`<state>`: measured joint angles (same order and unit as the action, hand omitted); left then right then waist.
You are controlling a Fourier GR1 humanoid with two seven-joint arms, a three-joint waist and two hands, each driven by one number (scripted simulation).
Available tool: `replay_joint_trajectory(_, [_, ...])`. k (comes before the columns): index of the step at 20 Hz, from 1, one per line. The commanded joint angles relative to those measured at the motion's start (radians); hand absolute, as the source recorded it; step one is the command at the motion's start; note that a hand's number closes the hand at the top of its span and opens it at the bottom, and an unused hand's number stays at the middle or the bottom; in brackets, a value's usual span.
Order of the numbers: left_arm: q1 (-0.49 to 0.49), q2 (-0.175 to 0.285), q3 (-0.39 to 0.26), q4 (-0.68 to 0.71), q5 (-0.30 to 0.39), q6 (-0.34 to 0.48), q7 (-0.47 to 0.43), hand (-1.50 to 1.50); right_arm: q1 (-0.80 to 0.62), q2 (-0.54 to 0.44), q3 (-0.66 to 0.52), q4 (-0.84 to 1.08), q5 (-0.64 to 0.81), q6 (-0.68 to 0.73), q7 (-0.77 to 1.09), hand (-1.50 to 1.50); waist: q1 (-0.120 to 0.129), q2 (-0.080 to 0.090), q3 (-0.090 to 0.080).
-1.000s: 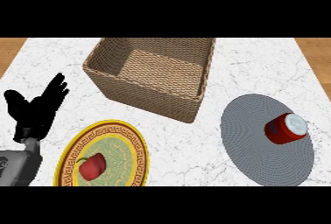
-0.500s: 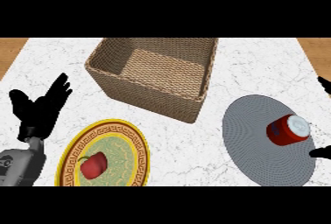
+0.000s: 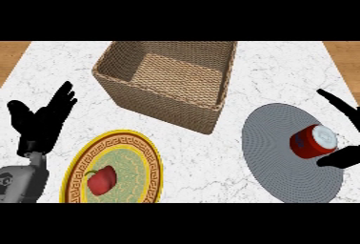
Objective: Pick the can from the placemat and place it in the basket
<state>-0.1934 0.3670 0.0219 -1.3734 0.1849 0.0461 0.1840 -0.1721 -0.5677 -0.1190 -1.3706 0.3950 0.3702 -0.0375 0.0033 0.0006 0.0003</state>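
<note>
While right hand [image 3: 343, 159] flanks can [image 3: 313, 141] on placemat [image 3: 273, 139], basket [image 3: 160, 103] well apart.

The left hand [image 3: 41, 125] is seen near the left edge of the head view. It is held open and upright, with its fingers [image 3: 62, 97] pointed up and slightly spread, the outermost one set apart from the rest. It is carried on a grey left forearm [image 3: 20, 183], which is cut off at the lower left corner. The right hand [image 3: 343, 157] is shown only in part at the right edge. A straight finger [image 3: 336, 101] is stretched out above and the thumb is extended below, with a wide gap between them.
</note>
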Motion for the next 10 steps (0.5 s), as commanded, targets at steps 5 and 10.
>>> replay_joint_trajectory(5, [0.009, -0.030, 0.051, -0.013, -0.049, -0.037, -0.005, 0.00, 0.011, -0.009, -0.050, 0.068, 0.075, 0.029, -0.117, -1.50, -0.003, -0.001, 0.000])
replay_joint_trajectory(10, [-0.004, -0.048, 0.070, 0.023, -0.057, -0.047, -0.021, 0.00, -0.002, -0.010, -0.071, 0.199, 0.077, 0.040, -0.238, -1.50, 0.000, 0.000, 0.000])
